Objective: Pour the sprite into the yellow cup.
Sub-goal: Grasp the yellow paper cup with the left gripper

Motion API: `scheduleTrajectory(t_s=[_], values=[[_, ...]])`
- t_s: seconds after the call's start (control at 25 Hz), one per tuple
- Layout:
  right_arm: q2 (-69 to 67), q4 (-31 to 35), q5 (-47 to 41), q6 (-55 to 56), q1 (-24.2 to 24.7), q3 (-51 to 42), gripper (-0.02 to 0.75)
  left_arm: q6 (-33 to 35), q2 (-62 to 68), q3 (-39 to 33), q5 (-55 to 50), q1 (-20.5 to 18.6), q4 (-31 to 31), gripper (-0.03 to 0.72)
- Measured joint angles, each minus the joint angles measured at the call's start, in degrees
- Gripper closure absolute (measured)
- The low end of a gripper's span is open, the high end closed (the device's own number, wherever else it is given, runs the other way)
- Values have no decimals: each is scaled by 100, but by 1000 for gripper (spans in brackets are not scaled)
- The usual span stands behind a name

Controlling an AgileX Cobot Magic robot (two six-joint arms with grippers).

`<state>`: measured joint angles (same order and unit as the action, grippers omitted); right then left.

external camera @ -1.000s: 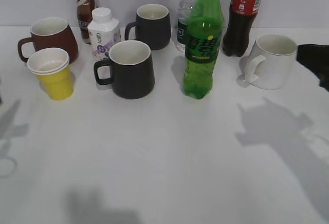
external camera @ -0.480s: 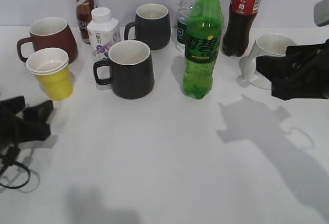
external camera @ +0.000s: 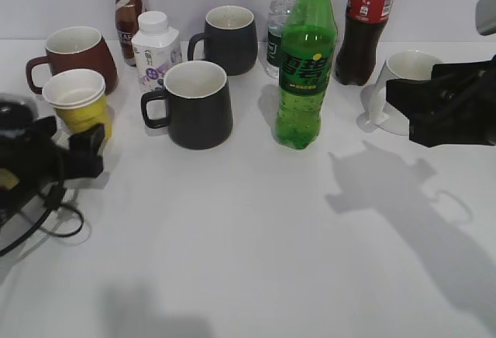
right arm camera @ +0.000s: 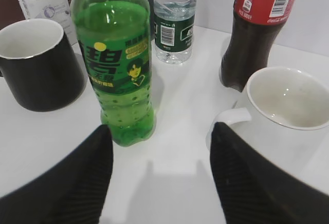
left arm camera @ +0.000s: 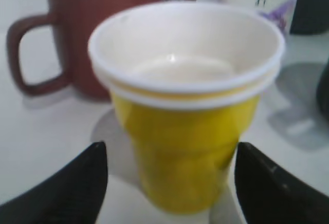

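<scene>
The white desk [external camera: 256, 237] carried ten containers.

Mugs, four: one brown mug [external camera: 77, 55] at the far left, two black mugs [external camera: 195, 105] [external camera: 229, 39] near the middle, one white mug [external camera: 399, 82] at the right.

Bottles, five: the sprite [external camera: 307, 59] standing upright at centre with its cap on, one clear water bottle [external camera: 280, 12] just behind it, one cola bottle [external camera: 366, 24] to its right, one small brown drink bottle [external camera: 126, 8] at the back left, and one white drink bottle [external camera: 155, 47] in front of that.

Cups, one: the yellow cup [external camera: 80, 104], upright and empty, stood just in front of the brown mug.

The left hand [external camera: 74, 152] sat low on the desk with its two fingers [left arm camera: 67, 183] spread wide, one on each side of the yellow cup's base, not touching it.

The right hand [right arm camera: 159, 178] hovered in front of the white mug, part open and holding nothing, facing the sprite and well apart from it.
</scene>
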<state>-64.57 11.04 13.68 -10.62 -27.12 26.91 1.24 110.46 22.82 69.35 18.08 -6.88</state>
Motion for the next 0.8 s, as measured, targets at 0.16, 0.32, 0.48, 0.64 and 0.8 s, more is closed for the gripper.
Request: scheduleTrajectory(t_s=[0.16,0.32,0.48,0.64,0.8], values=[[0,0,0,0,0,0,288,62,346,346,0,-7,0,99],[0,0,4,0,0,0,288,74,560,575,-10,-48,69,99],[0,0,4,0,0,0,288,79,569,800,-22,-53,147,99],[0,0,4,0,0,0,288,79,597,1096,-49,-53,152,99],[0,-5,4,0,0,0,288,79,794,1387,-190,-53,157,137]])
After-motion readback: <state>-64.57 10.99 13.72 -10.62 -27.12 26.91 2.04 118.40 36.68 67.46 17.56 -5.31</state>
